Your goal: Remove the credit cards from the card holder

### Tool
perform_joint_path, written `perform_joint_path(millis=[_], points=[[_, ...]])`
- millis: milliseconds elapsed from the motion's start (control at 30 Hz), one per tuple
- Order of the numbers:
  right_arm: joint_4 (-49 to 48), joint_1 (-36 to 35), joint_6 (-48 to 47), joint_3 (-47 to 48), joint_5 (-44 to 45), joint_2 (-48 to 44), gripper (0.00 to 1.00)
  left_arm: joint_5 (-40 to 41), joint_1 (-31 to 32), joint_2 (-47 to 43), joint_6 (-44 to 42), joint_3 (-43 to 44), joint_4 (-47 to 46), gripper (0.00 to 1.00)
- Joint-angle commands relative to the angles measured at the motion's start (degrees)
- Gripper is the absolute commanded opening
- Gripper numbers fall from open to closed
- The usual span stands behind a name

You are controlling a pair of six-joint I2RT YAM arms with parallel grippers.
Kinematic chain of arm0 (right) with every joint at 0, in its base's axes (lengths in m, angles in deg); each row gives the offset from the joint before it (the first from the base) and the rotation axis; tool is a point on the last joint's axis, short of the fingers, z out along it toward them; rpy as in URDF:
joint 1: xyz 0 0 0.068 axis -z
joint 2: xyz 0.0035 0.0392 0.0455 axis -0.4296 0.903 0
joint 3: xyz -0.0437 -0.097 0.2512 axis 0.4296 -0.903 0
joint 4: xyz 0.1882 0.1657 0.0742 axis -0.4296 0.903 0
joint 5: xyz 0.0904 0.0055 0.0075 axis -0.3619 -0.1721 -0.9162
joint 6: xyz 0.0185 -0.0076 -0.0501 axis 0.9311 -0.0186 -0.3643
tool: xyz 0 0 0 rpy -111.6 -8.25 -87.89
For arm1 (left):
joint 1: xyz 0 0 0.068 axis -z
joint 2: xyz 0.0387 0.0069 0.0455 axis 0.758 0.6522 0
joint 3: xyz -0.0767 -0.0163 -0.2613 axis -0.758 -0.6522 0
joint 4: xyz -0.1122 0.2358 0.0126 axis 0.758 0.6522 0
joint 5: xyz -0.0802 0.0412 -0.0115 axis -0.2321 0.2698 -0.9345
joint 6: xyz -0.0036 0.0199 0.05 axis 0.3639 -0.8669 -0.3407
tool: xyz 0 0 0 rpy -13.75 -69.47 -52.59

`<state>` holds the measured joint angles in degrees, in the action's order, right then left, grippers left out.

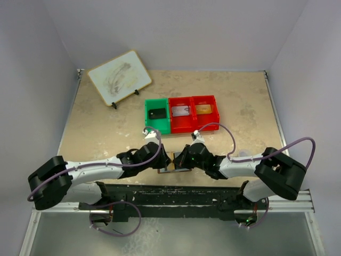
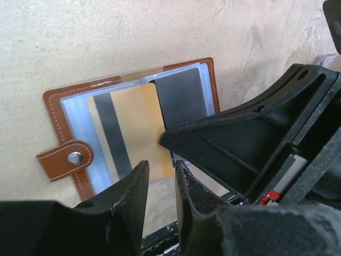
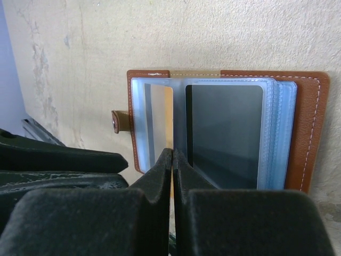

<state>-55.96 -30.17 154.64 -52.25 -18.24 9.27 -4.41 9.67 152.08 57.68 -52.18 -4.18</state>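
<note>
The card holder (image 2: 56, 109) lies open on the table near the front edge, brown leather with pale blue sleeves (image 3: 277, 128). A yellow card (image 2: 136, 120) with a black stripe lies over its left page, and a dark grey card (image 3: 226, 133) sits in the right page. My right gripper (image 3: 172, 151) is shut, its tips pinching the yellow card's edge. In the left wrist view its black fingers (image 2: 224, 144) reach in from the right. My left gripper (image 2: 161, 166) hovers over the holder, its jaws slightly apart with nothing between them. From above, both grippers (image 1: 161, 161) (image 1: 182, 161) meet over the holder (image 1: 171, 169).
Behind the holder stand a green bin (image 1: 157, 115) with a black card in it and two red bins (image 1: 181, 113) (image 1: 205, 109), each with a card inside. A small whiteboard (image 1: 119, 78) leans at the back left. The arms' base rail (image 1: 170, 194) runs along the near edge.
</note>
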Motion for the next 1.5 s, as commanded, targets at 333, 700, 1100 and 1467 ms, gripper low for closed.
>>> perform_joint_path(millis=[333,700,1100,1467], points=[[-5.6,-0.3,1.9,-1.5,-2.3,1.6,0.00,2.9,0.2,7.2,-2.9,1.4,0.9,0.20],[-7.5,-0.3,2.7,-2.4,-2.5,1.8,0.06,4.5,0.3,5.7,-1.2,-2.0,1.3,0.14],[-9.1,-0.4,3.0,-4.6,-1.8,0.2,0.07,5.2,0.3,6.3,-1.0,-2.6,2.4,0.13],[-10.9,-0.2,3.4,-5.4,-2.1,-0.6,0.13,4.2,0.9,6.9,-1.0,-3.3,1.8,0.12]])
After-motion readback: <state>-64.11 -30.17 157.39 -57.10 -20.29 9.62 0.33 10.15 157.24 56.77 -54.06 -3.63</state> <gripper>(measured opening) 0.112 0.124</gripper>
